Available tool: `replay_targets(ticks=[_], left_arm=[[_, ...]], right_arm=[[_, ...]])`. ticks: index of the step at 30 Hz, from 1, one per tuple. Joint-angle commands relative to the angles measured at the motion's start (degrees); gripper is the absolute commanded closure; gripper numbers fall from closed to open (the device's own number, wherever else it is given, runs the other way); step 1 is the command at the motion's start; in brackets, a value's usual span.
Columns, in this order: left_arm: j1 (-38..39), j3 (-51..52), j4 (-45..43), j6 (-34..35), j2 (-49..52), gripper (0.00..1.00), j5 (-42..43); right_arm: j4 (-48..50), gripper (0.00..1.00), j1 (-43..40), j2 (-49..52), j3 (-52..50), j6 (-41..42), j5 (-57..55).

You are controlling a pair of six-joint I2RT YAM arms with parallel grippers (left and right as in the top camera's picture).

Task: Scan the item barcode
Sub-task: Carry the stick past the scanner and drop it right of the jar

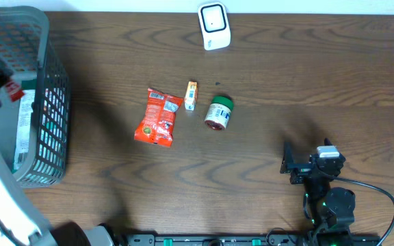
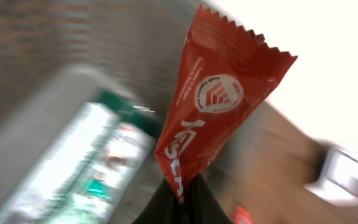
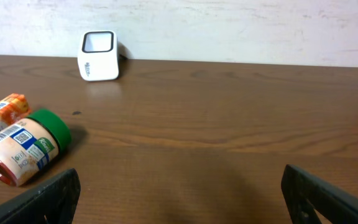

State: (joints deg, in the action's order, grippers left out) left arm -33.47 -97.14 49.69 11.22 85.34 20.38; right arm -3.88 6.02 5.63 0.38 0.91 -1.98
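At the far left a grey mesh basket point(image 1: 53, 102) stands on the wooden counter point(image 1: 286, 82), with packaged goods inside that are too blurred to name. The left arm hangs over it. In the left wrist view the left pincer point(image 2: 180, 202) is clenched on the bottom edge of a red sachet point(image 2: 222, 106), which stands upright above the fingers with its zigzag seal on top and a round white emblem facing the camera. The sachet is held in the air above the basket.

Toward the middle of the counter a red snack bag point(image 1: 159, 117) lies flat. Just to its right is a small orange-and-white carton point(image 1: 191, 95), and beside that a green-lidded jar point(image 1: 218, 113) lies on its side, its label's barcode visible from the right wrist. The three lie close together but apart.

Further back, near the counter's far edge, sits the white barcode scanner point(image 1: 214, 26), well apart from the sachet.

At the right the right pincer point(image 3: 180, 177) rests low over bare wood, released and spread wide, grasping nothing
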Motion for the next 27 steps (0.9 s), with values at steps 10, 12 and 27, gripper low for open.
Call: replay_targets(ticks=[10, 12, 27], left_arm=[[24.3, 2.3, 4.2, -1.8, -1.3, 0.92, 24.0], [28.7, 3.1, 4.3, -1.8, -0.3, 0.92, 24.0], [51.4, 4.3, 5.1, -5.6, 12.8, 0.92, 23.7]], right_arm=[[-0.2, 0.01, -0.3, -0.1, -0.1, 0.8, -0.5], [-0.2, 0.01, -0.3, -0.1, -0.1, 0.8, -0.5], [-0.2, 0.01, -0.3, -0.1, -0.1, 0.8, -0.5]])
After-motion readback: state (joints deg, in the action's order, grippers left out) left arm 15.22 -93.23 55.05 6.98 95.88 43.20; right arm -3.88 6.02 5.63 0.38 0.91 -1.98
